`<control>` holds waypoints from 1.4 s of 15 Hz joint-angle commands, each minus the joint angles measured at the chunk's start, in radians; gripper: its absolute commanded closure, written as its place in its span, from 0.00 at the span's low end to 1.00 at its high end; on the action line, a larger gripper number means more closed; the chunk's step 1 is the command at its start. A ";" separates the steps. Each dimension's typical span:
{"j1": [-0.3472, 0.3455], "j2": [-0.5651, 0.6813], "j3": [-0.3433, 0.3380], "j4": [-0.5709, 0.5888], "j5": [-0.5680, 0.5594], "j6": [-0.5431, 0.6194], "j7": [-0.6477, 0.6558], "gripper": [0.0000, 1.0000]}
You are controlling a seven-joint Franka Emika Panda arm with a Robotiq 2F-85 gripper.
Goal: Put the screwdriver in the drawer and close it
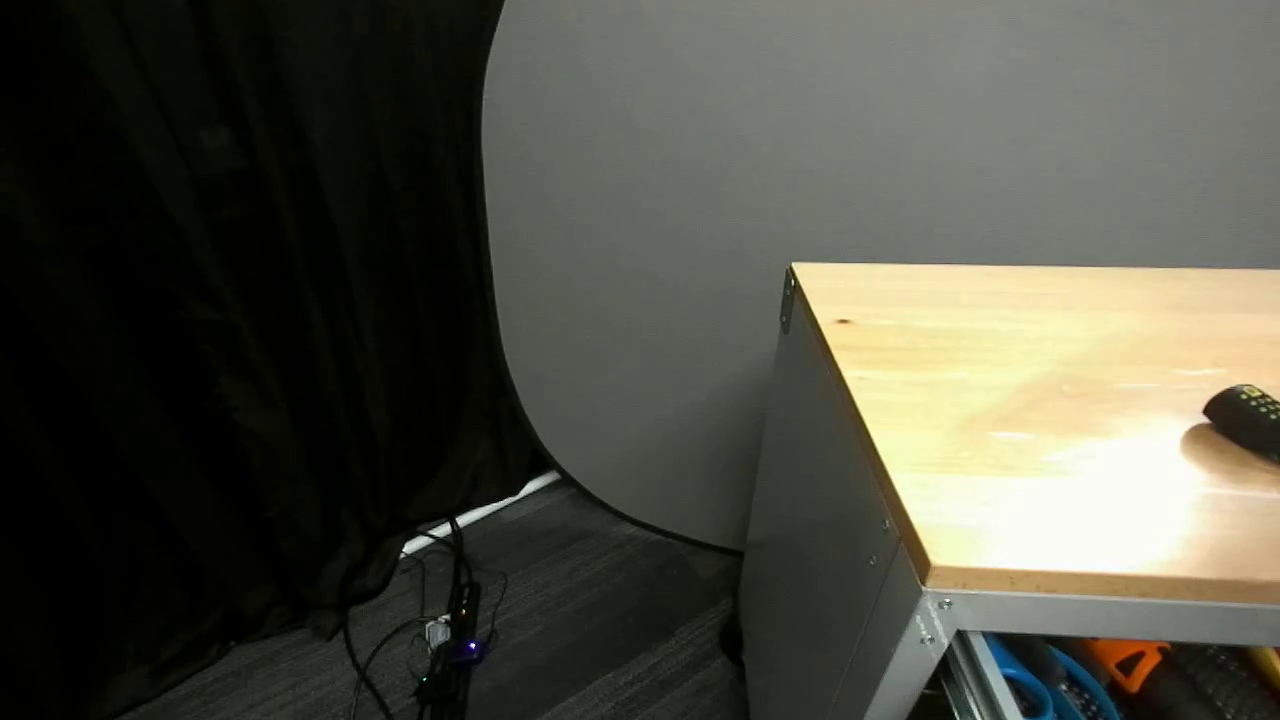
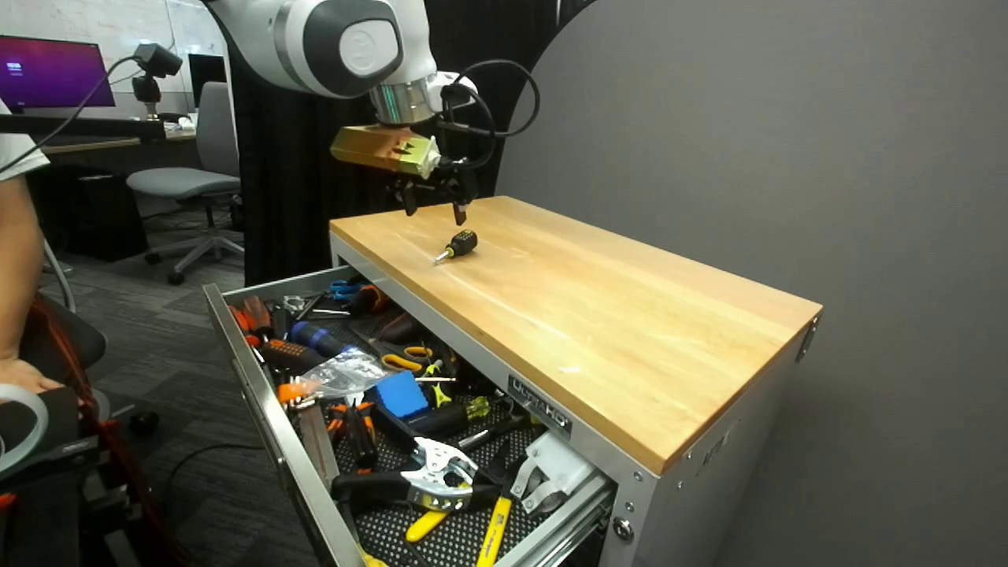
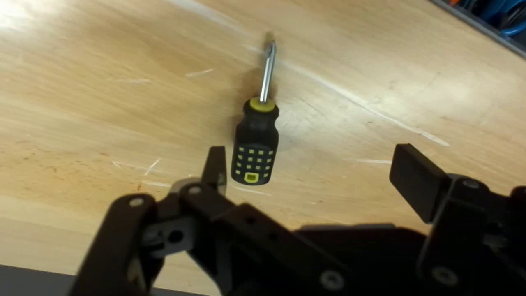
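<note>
The screwdriver [image 2: 461, 245] is short, with a black handle, a yellow collar and a silver shaft. It lies on the wooden top [image 2: 567, 299] near the far end, shaft towards the drawer side. Its handle shows at the right edge in an exterior view [image 1: 1247, 418], and it shows whole in the wrist view [image 3: 255, 139]. My gripper [image 2: 435, 209] is open above the tabletop, a little above the screwdriver. In the wrist view my gripper [image 3: 310, 172] has the handle end close beside its left finger, not held. The drawer [image 2: 250, 386] is pulled open below the top.
The drawer holds several tools, among them a black and silver clamp [image 2: 445, 472], a blue block [image 2: 402, 394] and a plastic bag [image 2: 350, 370]. A grey panel [image 2: 787, 142] stands behind the cabinet. A person's arm [image 2: 20, 276] is at the left, beyond the drawer front.
</note>
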 commanded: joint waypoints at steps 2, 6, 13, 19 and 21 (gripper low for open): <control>-0.019 0.109 0.017 0.132 -0.040 -0.024 -0.011 0.00; -0.019 0.170 0.011 0.185 -0.055 -0.011 -0.011 0.00; -0.026 0.212 0.002 0.234 -0.094 -0.033 -0.008 0.42; -0.005 0.180 -0.032 0.240 -0.111 -0.191 0.063 0.84; -0.008 0.151 -0.029 0.221 -0.108 -0.261 0.077 0.79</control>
